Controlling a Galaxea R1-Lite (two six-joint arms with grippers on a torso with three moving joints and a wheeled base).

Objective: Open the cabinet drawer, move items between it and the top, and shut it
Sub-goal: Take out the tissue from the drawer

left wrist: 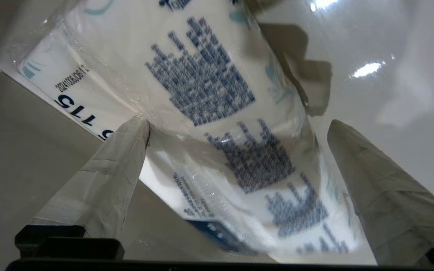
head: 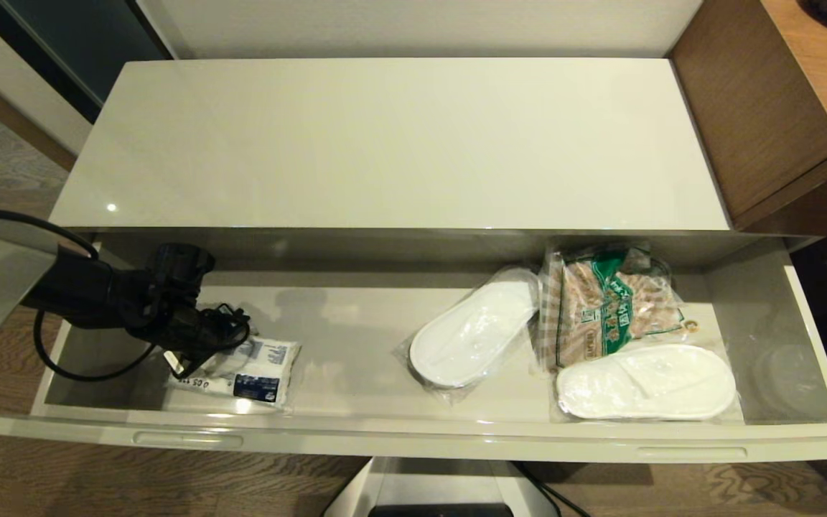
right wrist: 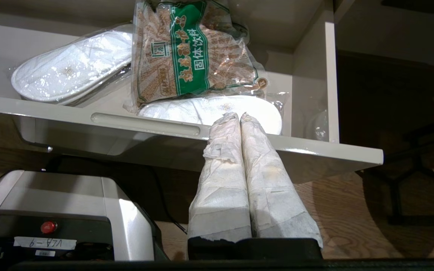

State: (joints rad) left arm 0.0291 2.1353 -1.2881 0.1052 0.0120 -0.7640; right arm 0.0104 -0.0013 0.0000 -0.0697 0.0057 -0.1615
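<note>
The wide, shallow, glossy grey-beige cabinet drawer (head: 413, 434) is standing pulled out below the glossy cream-beige cabinet top (head: 392, 143). Inside the drawer's left end, the left hand (left wrist: 236, 158) is reaching down with fingers (left wrist: 111, 177) spread wide on either side of the small white packet with blue-grey print (head: 252, 370), not yet clamping it. The large clear plastic bag with green print (head: 607, 305) is lying in the drawer's right half, between two wrapped white slippers (head: 474, 334). The right hand (right wrist: 239, 117) is hanging just outside the drawer front, fingers pressed together and holding nothing.

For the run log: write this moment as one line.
drawer open | left hand open, straddling white packet | right hand shut, parked
</note>
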